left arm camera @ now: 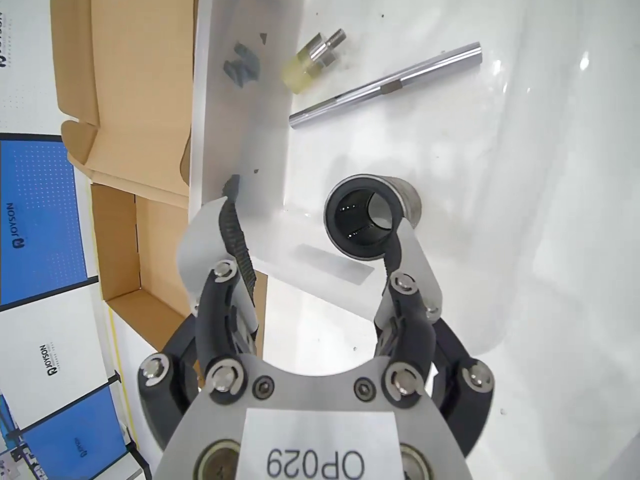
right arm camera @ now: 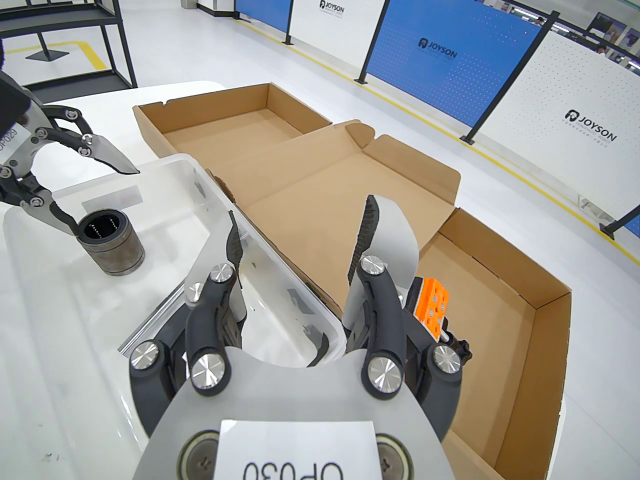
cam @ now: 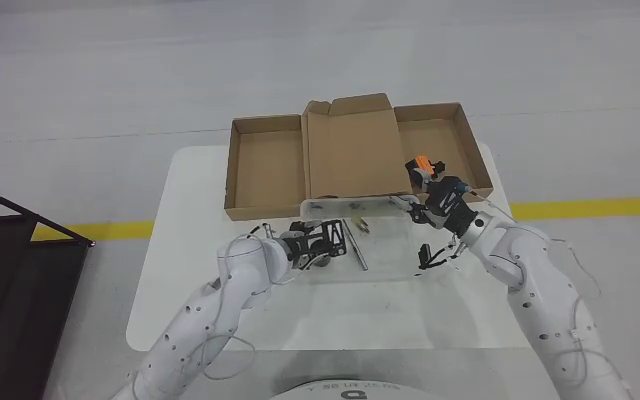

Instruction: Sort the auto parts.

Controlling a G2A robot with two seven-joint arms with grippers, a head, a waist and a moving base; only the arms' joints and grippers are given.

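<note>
A dark cylindrical bearing point(left arm camera: 370, 217) stands on end in the clear tray point(left arm camera: 500, 202). My left gripper point(left arm camera: 312, 217) is open around it, one fingertip point(left arm camera: 400, 237) touching its rim; the right wrist view shows this bearing point(right arm camera: 111, 244) and the left gripper point(right arm camera: 100, 197) too. A steel rod point(left arm camera: 385, 87) and a small yellowish threaded stud point(left arm camera: 310, 64) lie farther along the tray. My right gripper point(right arm camera: 300, 222) hangs open and empty over the cardboard box's edge, beside an orange block point(right arm camera: 431, 304) in the end compartment. From above, the left gripper point(cam: 332, 242), right gripper point(cam: 422, 195) and orange block point(cam: 423, 163) are seen.
The cardboard box point(cam: 350, 150) has two open compartments along the table's far side, right behind the tray point(cam: 400, 275). A black metal rack point(right arm camera: 100, 27) stands off the table's left end. Small dark bits point(left arm camera: 242, 64) lie by the tray wall.
</note>
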